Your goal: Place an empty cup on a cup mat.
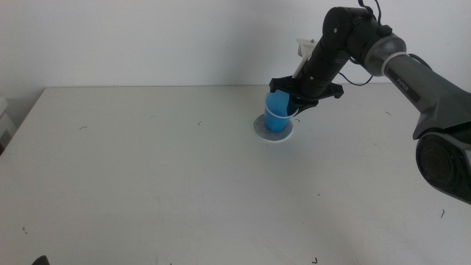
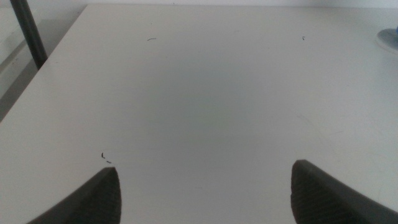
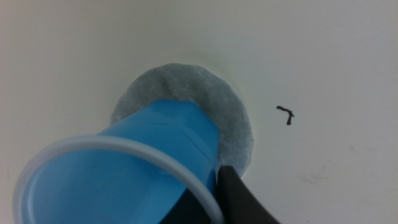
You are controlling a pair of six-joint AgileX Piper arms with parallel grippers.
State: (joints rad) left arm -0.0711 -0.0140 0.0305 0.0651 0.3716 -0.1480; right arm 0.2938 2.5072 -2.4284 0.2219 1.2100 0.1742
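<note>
Right now the right gripper (image 1: 289, 105) is clamped on the bright blue tapered cup (image 1: 277, 108), pale-rimmed, tilted over the mottled grey cup mat (image 1: 272, 129); left gripper (image 2: 205, 193) waits, jaws wide apart, holding nothing.

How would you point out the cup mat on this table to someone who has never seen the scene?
Start at the white table and follow the dark arm from the right to the right gripper near the far edge. It holds the blue cup, and under the cup lies the cup mat: a flat, round, mottled grey disc with a pale edge, the only flat item there.
</note>
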